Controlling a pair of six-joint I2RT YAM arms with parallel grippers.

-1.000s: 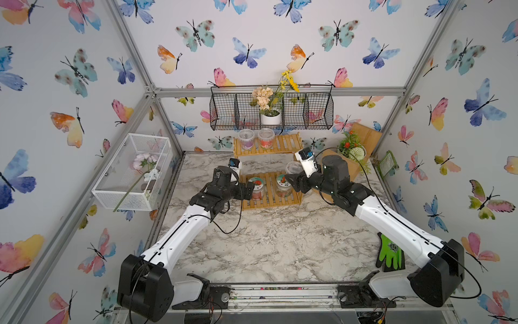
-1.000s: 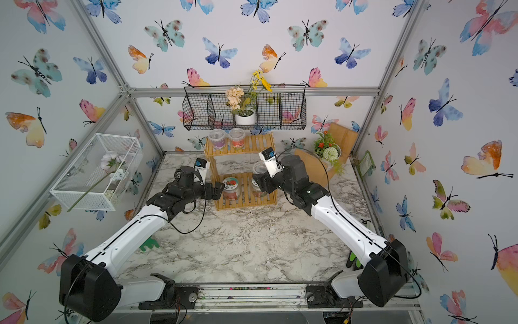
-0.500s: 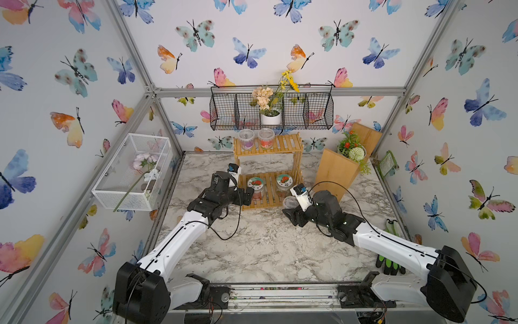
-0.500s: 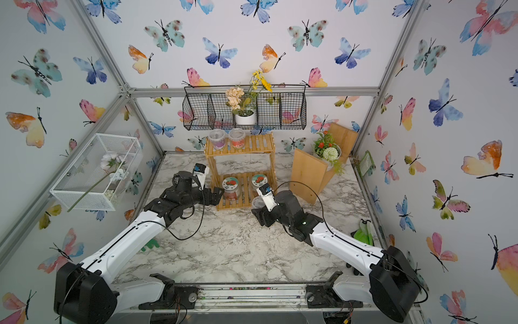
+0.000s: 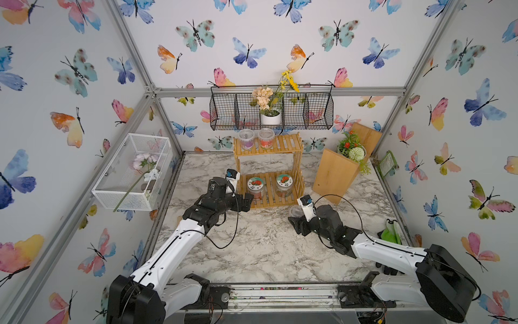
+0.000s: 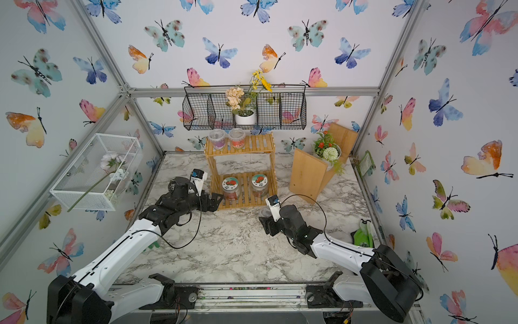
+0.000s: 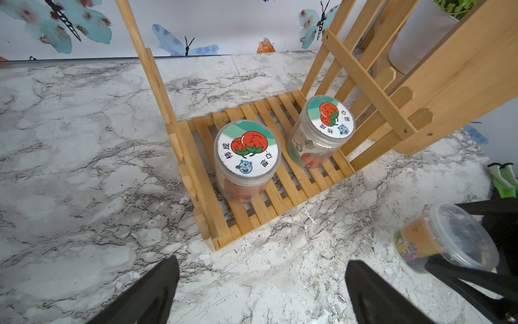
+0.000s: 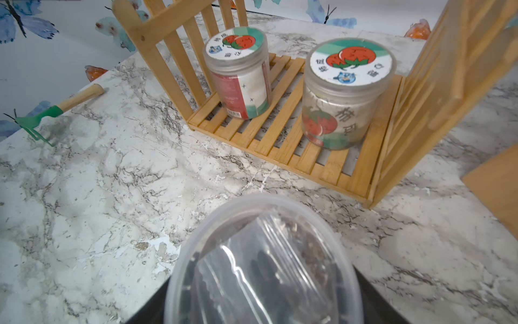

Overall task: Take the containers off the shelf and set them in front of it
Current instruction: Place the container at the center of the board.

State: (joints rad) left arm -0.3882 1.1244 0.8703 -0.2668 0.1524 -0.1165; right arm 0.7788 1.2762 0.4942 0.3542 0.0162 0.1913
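1. Several things crowd the bench [image 5: 252, 252] around our hands. A plain wooden box [image 5: 335, 174] stands just beyond the right hand [image 5: 295, 218], a green glove [image 5: 391, 232] lies out to its outer side, and a small rake [image 8: 56, 112] lies well off toward the left arm.
2. High above both hands, a black wire basket [image 5: 238, 112] on the back wall holds a white flower pot [image 5: 270, 118].
3. Our left hand [image 5: 248, 202] hovers with its jaws spread wide and nothing in them. The front corner and side rail of the shelf [image 5: 283, 144] lie right before it.
4. Just past that rail stands the nearer jar [image 7: 246, 157], and the farther jar [image 7: 322, 129] stands apart from it by the opposite rail. Both are upright on the lower slats. They are clear, with white lids that show red fruit under a green band.
5. On the top tier, above and beyond both hands, the purple-labelled cup [image 5: 246, 139] and the red-labelled cup [image 5: 266, 138] stand side by side toward the left hand's end.
6. Our right hand is partly closed on the third cup [image 7: 445, 238]. This cup is clear and lidded with a yellowish-orange label, and it is tilted, off the shelf and in front of it.
7. In the right wrist view the cup's lid covers the fingers and its dark contents blur. In both top views the wrist camera hides most of the cup. We cannot tell whether its base touches the bench.
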